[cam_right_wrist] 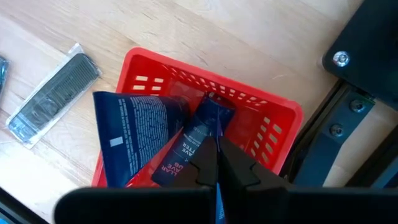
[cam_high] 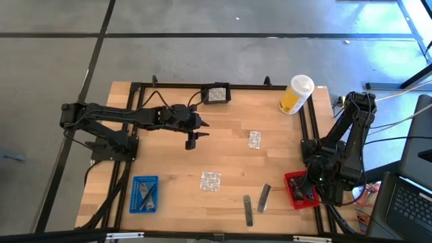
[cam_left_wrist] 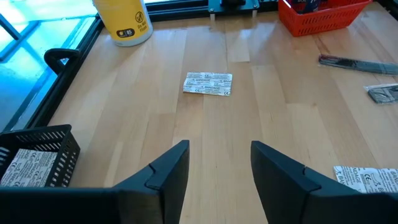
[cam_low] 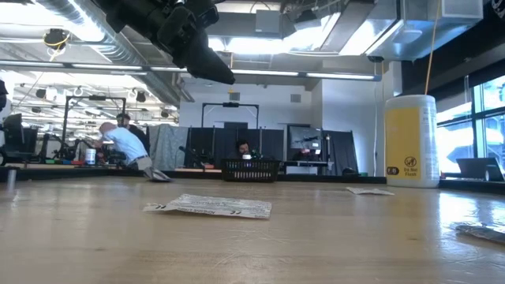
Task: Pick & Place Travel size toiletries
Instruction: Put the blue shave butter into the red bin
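Left claw (cam_left_wrist: 219,163) open above bare worktop (cam_left_wrist: 124,106). Foil sachet (cam_left_wrist: 208,83) lies ahead. Yellow container (cam_left_wrist: 123,20) and red tray (cam_left_wrist: 323,14) beyond.

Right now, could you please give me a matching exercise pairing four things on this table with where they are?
Things:
1. yellow container
2. red tray
3. blue tray
4. black basket

Places:
A. near-left part of the table
B. far edge, middle
C. under the right gripper
D. far-right corner

Pairs: 1-D, 2-C, 3-A, 4-B

Yellow container (cam_high: 295,94) rear right; blue tray (cam_high: 144,194), red tray (cam_high: 299,191) front.
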You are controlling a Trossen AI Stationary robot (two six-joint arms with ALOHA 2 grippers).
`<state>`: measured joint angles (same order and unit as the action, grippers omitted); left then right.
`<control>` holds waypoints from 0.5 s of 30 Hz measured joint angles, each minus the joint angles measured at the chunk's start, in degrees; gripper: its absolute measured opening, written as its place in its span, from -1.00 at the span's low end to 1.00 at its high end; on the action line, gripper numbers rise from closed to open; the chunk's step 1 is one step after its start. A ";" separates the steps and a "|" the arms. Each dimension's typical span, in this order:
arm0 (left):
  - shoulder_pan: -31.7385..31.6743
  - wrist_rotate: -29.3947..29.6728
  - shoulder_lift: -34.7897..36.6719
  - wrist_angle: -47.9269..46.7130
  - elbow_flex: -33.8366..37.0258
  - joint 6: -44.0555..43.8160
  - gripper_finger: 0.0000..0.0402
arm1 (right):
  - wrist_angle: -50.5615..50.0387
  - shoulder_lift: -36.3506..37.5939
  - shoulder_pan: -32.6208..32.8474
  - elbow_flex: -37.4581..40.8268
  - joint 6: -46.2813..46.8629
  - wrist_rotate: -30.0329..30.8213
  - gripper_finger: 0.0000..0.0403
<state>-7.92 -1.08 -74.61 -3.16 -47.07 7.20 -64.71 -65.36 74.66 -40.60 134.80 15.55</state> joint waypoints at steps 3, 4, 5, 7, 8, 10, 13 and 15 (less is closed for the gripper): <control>0.00 0.00 0.00 0.00 0.00 0.00 -0.18 | 0.21 0.01 0.00 0.00 0.02 0.00 -0.98; 0.00 0.00 0.00 0.02 0.00 0.00 -0.18 | 0.39 0.00 0.00 0.00 0.02 0.00 -0.97; 0.00 0.00 0.00 0.02 0.00 0.00 -0.18 | 0.57 0.00 0.00 0.00 0.02 0.00 -0.95; 0.00 0.00 0.00 0.00 0.00 0.00 -0.18 | 0.94 0.02 0.00 0.02 0.04 0.00 -0.91; 0.00 0.00 0.00 0.01 0.00 0.00 -0.18 | 1.11 0.00 0.00 0.02 0.04 0.00 -0.89; 0.00 0.00 0.00 0.00 0.00 0.00 -0.17 | 1.25 0.01 0.00 0.02 0.02 0.01 -0.86; 0.00 0.00 0.00 0.00 0.00 0.00 -0.17 | 1.26 0.00 -0.10 0.02 0.00 0.03 -0.82; 0.00 0.00 0.00 0.01 0.00 0.00 -0.18 | 1.25 0.02 -0.43 0.02 -0.07 0.03 -0.78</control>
<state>-7.92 -1.08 -74.61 -3.15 -47.07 7.20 -63.46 -65.34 74.22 -40.58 134.74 15.57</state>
